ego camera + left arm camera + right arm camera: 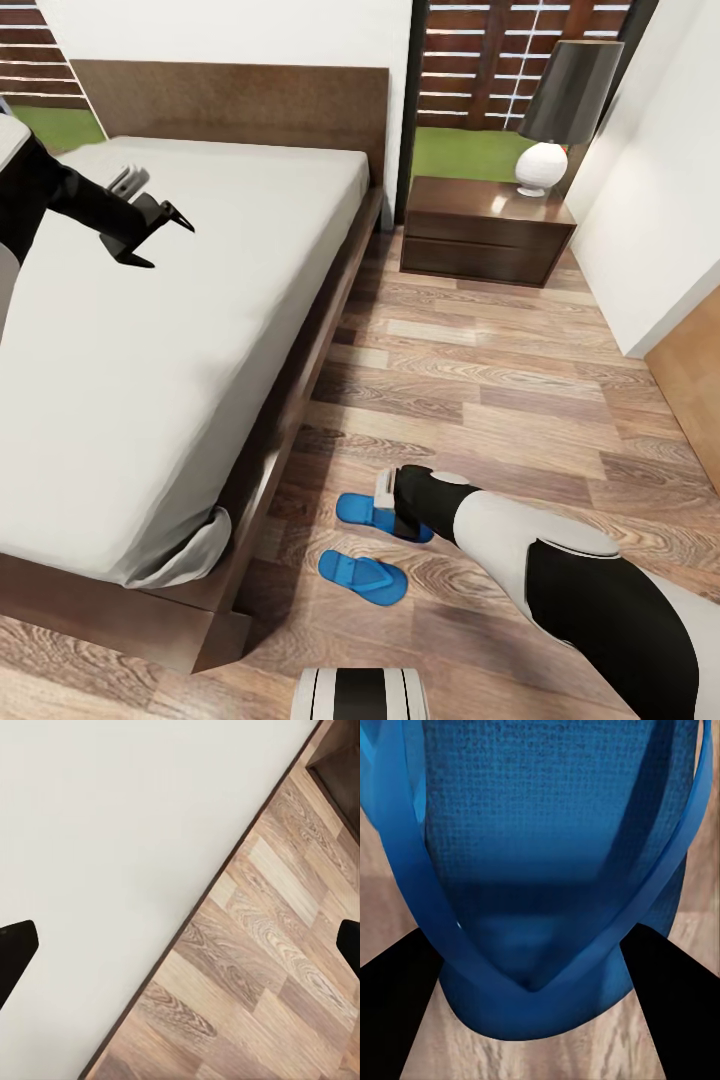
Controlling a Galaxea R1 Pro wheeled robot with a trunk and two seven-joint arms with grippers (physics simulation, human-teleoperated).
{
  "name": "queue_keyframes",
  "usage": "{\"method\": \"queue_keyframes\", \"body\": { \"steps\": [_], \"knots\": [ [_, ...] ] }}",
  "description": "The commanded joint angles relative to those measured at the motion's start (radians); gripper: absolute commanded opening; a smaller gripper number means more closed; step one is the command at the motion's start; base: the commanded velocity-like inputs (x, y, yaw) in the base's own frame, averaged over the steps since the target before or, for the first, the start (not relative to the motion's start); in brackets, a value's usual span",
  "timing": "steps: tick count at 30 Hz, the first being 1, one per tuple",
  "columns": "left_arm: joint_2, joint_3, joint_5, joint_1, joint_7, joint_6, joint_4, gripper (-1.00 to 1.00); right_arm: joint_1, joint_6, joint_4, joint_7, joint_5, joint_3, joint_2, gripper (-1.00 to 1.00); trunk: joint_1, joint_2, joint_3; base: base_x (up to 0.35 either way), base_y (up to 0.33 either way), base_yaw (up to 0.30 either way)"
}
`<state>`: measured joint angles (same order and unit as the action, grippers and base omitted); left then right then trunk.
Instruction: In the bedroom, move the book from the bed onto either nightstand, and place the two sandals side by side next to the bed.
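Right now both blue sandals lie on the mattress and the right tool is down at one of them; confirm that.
Not on the mattress. The head view shows both sandals on the wood floor beside the bed. The rest holds: the right tool is down at the farther sandal.

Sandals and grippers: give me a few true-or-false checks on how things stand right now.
1. Both sandals lie on the floor beside the bed. True.
2. The right gripper is down at a sandal. True.
3. The left gripper holds the other sandal. False: it is open and empty above the mattress.
4. The lamp stands on the floor. False: it is on the nightstand.
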<state>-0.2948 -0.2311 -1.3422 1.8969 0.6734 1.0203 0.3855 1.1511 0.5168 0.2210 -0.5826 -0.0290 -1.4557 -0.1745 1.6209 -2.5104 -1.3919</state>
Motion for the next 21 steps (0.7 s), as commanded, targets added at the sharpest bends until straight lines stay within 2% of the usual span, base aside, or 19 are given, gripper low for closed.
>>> {"method": "queue_keyframes", "body": {
  "steps": [1, 5, 10, 21],
  "knots": [
    [-0.001, -0.007, -0.011, 0.001, 0.008, 0.001, 0.006, 1.0, 0.001, 0.006, 0.001, 0.001, -0.003, -0.003, 0.0, -1.0, 0.0, 0.0, -0.001, 0.0, 0.0, 0.0],
    [-0.001, -0.007, -0.011, 0.001, 0.008, 0.001, 0.013, 1.0, 0.001, 0.006, 0.001, 0.006, -0.003, 0.008, 0.0, -1.0, 0.001, -0.001, -0.012, 0.0, 0.0, 0.0],
    [-0.001, -0.007, -0.011, 0.001, 0.008, 0.001, 0.015, 1.0, 0.001, 0.006, 0.001, 0.01, -0.003, 0.058, 0.0, -1.0, 0.003, -0.002, -0.032, 0.0, 0.0, 0.0],
    [-0.001, -0.007, -0.011, 0.001, 0.008, 0.001, 0.015, 1.0, 0.001, 0.006, 0.001, 0.009, -0.002, 0.076, 0.0, -1.0, 0.008, -0.005, -0.074, 0.0, 0.0, 0.0]
  ]
}}
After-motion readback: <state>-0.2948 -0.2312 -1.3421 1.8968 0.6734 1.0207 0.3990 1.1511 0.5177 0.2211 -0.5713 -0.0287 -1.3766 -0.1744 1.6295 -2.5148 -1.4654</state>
